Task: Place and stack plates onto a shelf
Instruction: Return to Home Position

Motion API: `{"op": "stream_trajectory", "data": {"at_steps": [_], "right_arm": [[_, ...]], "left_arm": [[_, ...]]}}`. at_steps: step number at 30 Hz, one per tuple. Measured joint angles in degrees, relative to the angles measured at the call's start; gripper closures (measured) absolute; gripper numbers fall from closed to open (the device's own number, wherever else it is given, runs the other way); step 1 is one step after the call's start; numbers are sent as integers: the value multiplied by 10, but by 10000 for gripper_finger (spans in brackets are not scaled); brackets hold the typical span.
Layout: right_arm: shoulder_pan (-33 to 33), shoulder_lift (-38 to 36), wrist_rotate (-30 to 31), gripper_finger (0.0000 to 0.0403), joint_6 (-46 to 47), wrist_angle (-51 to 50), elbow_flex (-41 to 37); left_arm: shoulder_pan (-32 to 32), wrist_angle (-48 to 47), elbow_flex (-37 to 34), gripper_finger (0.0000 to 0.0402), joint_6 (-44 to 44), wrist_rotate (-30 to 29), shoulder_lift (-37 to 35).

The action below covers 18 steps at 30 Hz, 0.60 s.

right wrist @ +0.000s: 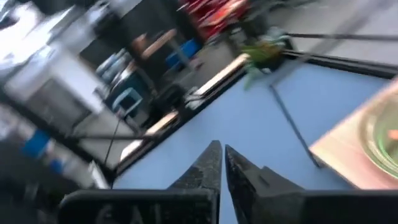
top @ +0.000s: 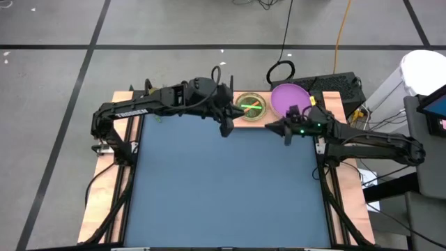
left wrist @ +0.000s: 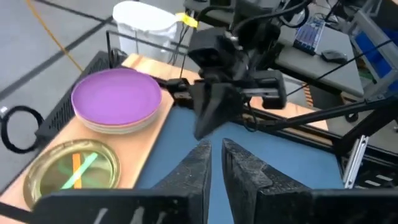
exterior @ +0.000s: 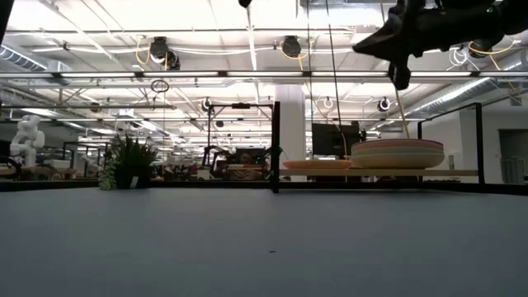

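The light-wood shelf [top: 267,118] lies along the table's far edge, with a thin black upright [exterior: 275,140] at its left end. On it stand a stack of large plates with the purple one [top: 289,99] on top, and a stack of small translucent plates, the green one [top: 251,106] with stick pieces on top. Both stacks also show in the left wrist view, purple [left wrist: 117,96] and green [left wrist: 73,169]. My left gripper [top: 226,130] hangs shut and empty above the table, just near of the small stack. My right gripper [top: 287,134] hangs shut and empty, just near of the purple stack.
The blue table top [top: 223,188] stretches bare toward the near edge. Wooden side rails [top: 104,195] run along both sides. A small green plant [exterior: 129,162] stands at the far left. A white bin [top: 424,70] and a black cable loop [top: 281,71] lie beyond the table.
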Motion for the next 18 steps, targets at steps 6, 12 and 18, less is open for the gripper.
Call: {"op": "stream_trajectory", "data": {"at_steps": [6, 12, 18], "right_arm": [[0, -21, -70, 400, -126, 3, 0], [0, -49, -85, 402, -221, -1, 0], [13, -65, -1, 403, -335, -17, 0]], "left_arm": [[-11, -12, 0, 362, -14, -1, 6], [-53, 10, -8, 362, 30, -24, 10], [-83, 130, -107, 362, 75, -43, -9]]}}
